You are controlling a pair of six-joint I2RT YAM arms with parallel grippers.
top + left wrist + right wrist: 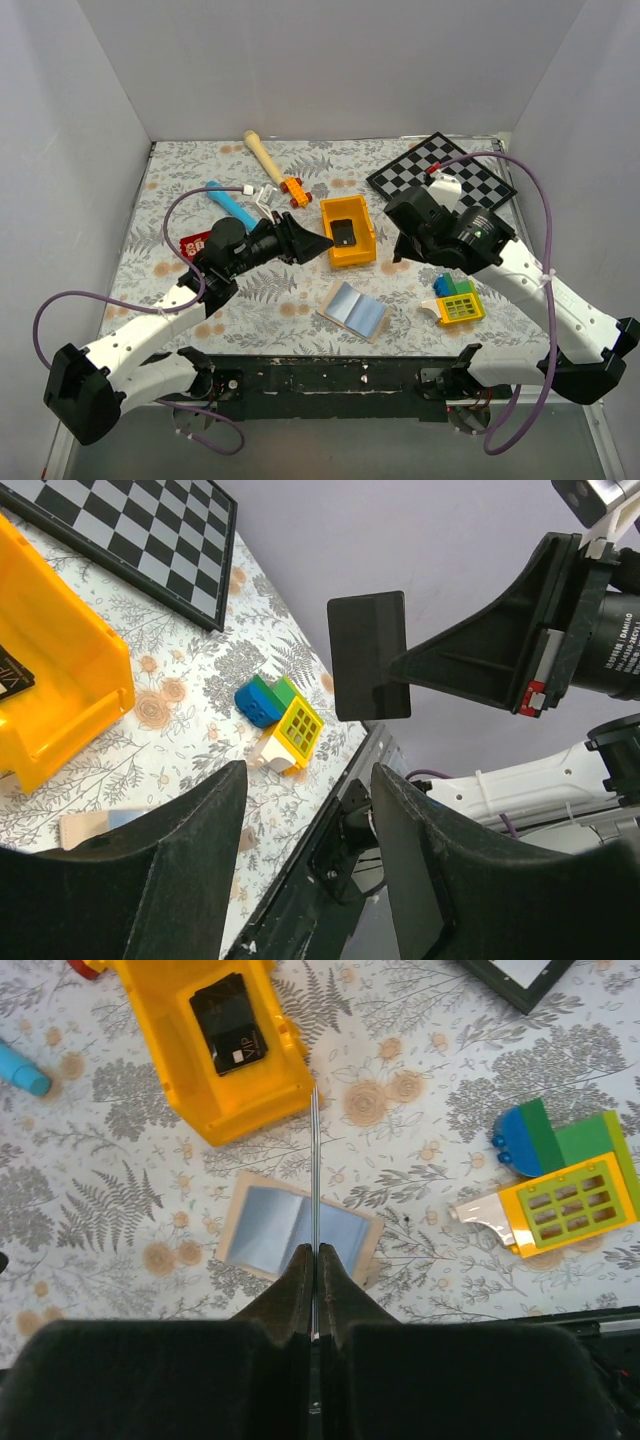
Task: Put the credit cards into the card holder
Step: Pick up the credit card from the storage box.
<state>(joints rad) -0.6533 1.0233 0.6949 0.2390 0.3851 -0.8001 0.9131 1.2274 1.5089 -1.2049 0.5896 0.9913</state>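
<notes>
My right gripper [313, 1252] is shut on a black credit card [314, 1160], seen edge-on in the right wrist view, held in the air above the open card holder [295, 1235]. The left wrist view shows the same card [368, 655] flat-on. The tan card holder [352, 308] lies open, blue lining up, near the front edge. Another black card [345, 232] lies in the yellow bin [368, 252]. A red card [193, 243] lies at the left, partly hidden by my left arm. My left gripper [322, 243] is open and empty [308, 780], raised and pointing towards the right gripper [398, 245].
A checkerboard [440, 172] lies at the back right. Toy blocks with a yellow grid piece [457, 300] sit at the front right. A wooden pin [262, 155], an orange toy car [293, 190] and a blue marker [230, 203] lie at the back left.
</notes>
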